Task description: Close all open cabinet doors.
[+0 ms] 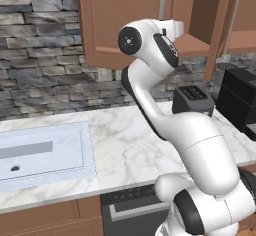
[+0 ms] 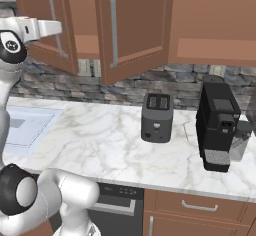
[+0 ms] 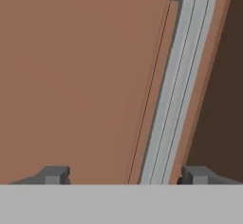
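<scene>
Two wall cabinet doors stand open. The left door [image 1: 120, 22] [image 2: 42, 30] swings out toward me, and its silver bar handle [image 1: 162, 2] [image 2: 54, 22] [image 3: 178, 85] runs just in front of my gripper [image 2: 60, 27] [image 3: 124, 175]. In the hand view the handle lies between the fingertips [image 3: 54, 174], nearer the right one, and the jaws stand apart with nothing clamped. The right door [image 1: 220, 27] [image 2: 135, 27] also hangs open, its handle [image 1: 232, 20] [image 2: 112, 27] untouched. Between the doors I see the cabinet's bare shelf [image 1: 195, 44].
On the marble counter [image 2: 100, 145] below the cabinet stand a dark toaster [image 1: 192, 99] [image 2: 157, 116] and a black coffee machine [image 1: 240, 102] [image 2: 217, 125]. A sink [image 1: 40, 152] lies to the left. A stone backsplash [image 1: 40, 55] lines the wall.
</scene>
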Motion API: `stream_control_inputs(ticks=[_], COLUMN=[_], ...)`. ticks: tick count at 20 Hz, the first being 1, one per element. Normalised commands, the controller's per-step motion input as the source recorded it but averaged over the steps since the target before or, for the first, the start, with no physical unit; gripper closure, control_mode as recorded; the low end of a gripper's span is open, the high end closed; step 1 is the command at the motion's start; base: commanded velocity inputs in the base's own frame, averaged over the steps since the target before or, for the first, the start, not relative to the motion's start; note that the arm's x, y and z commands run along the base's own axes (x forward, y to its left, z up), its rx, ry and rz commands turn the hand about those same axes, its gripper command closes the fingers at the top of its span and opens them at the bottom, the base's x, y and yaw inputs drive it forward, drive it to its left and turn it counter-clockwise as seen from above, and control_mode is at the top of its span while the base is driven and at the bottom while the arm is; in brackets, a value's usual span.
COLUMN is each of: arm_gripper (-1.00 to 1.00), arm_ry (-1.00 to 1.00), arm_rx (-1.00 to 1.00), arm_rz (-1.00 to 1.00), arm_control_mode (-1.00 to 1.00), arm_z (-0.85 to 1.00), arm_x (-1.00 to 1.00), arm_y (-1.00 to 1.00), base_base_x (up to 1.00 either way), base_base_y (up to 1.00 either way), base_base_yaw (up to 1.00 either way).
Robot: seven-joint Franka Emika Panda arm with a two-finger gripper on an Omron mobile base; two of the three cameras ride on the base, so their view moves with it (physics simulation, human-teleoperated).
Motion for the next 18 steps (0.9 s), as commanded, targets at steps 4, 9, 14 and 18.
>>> stream_control_inputs(ticks=[4,9,14,18], arm_gripper=[-1.0,-1.0,-1.0,-1.0], arm_ry=[0.0,0.07,0.1,0.01], arm_rx=[0.0,0.0,0.0,0.0], arm_rz=[-0.03,-0.05,-0.01,0.0], arm_control_mode=[-1.0,-1.0,-1.0,-1.0], arm_z=[0.0,0.0,0.0,0.0], arm_x=[0.64,0.63,0.46,0.5], arm_y=[0.0,0.0,0.0,0.0], base_base_x=[0.0,0.0,0.0,0.0], base_base_y=[0.0,0.0,0.0,0.0], base_base_yaw=[0.0,0.0,0.0,0.0])
